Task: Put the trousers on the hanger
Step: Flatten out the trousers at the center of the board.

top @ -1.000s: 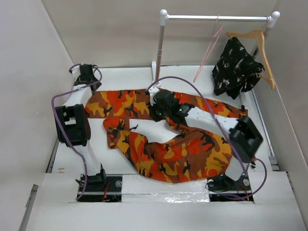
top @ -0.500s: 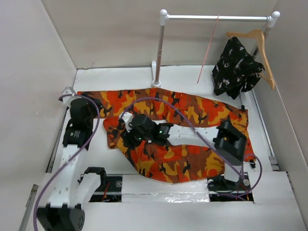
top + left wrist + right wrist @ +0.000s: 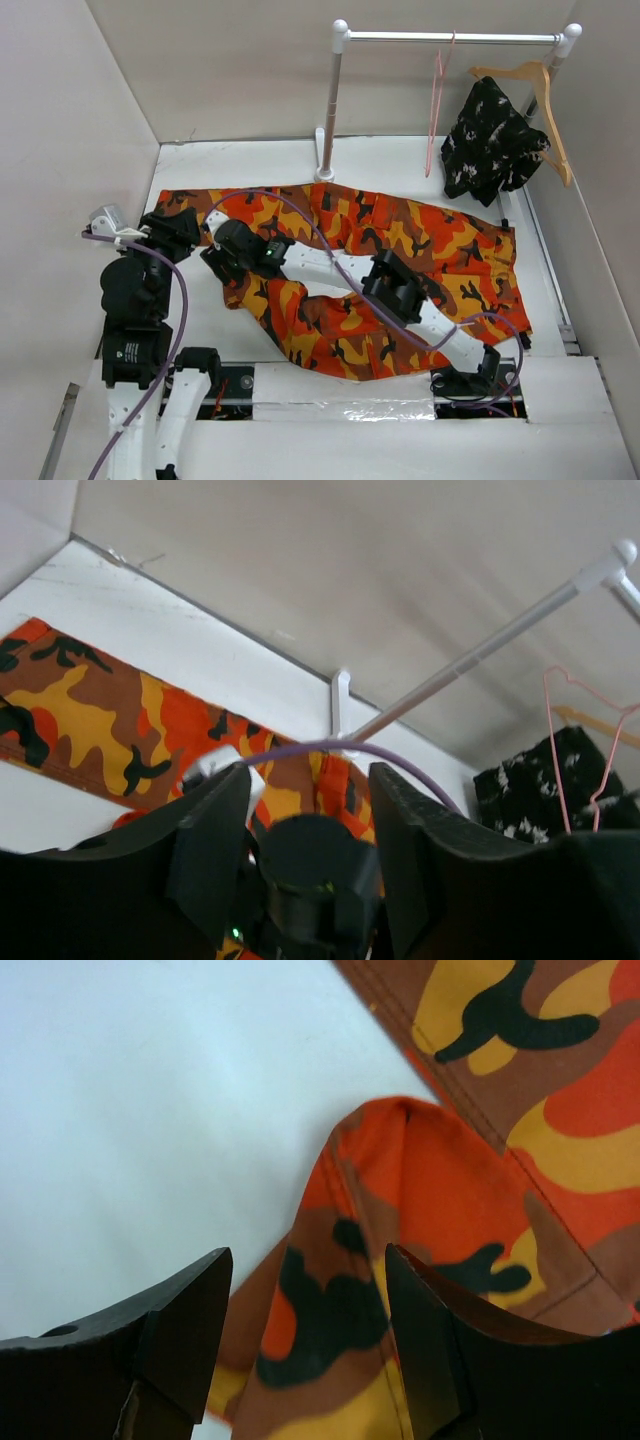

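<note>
Right arm (image 3: 330,266) stretched across trousers (image 3: 440,232) — fingers (image 3: 178,1332) apart.

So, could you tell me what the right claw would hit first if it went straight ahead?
Most likely the trousers: the open right claw is aimed at a folded leg end lying on the table, with cloth showing right between its tips. How far off is unclear.

Left arm (image 3: 130,330), right arm (image 3: 325,268): white links, black joint housings. Purple cable (image 3: 330,745) loops along each. Claw fingers (image 3: 180,1330) matte black.
</note>
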